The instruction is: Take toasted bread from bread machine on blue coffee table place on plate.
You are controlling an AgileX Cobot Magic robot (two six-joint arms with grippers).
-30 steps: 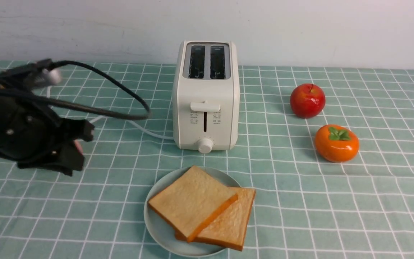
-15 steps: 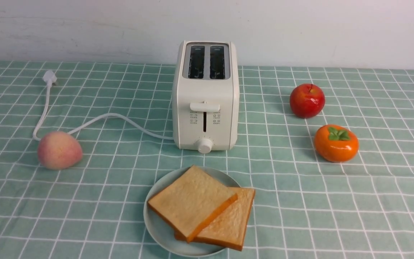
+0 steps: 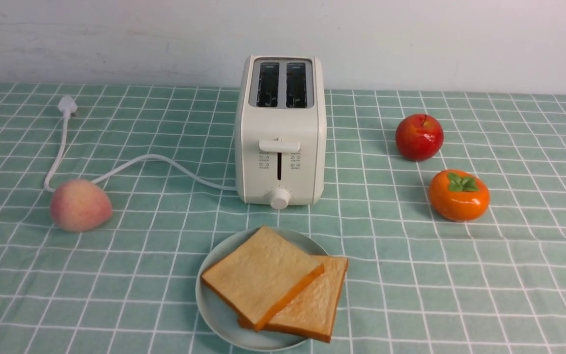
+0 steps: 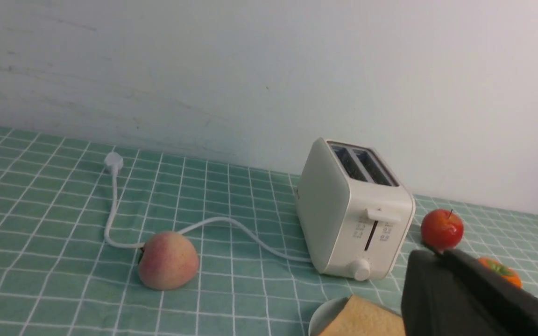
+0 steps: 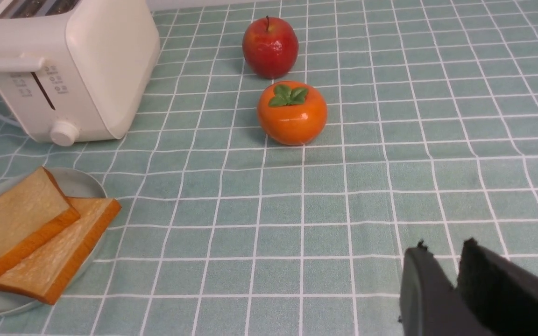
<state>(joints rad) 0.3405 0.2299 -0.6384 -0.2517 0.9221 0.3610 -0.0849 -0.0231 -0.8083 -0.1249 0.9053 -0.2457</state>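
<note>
Two slices of toasted bread (image 3: 263, 275) lie overlapped on the plate (image 3: 214, 309), just in front of the bread machine (image 3: 281, 147). Its two slots are empty and its lever is up. All of this stands on the blue coffee table (image 3: 410, 275). Neither gripper shows in the front view. In the left wrist view my left gripper (image 4: 437, 253) hangs above the plate's right side with its jaws together and empty. In the right wrist view my right gripper (image 5: 444, 245) hovers over bare cloth right of the plate (image 5: 80, 184), its fingertips slightly apart and empty.
A peach (image 3: 80, 205) lies at the left beside the toaster's white cord (image 3: 165, 162) and its plug (image 3: 67, 104). A red apple (image 3: 419, 137) and an orange persimmon (image 3: 459, 195) sit to the right of the toaster. A pale wall runs along the back.
One second ago my left arm filled the left of the front view, hiding the peach. It has pulled back out of that view. The toast, plate and toaster have not moved.
</note>
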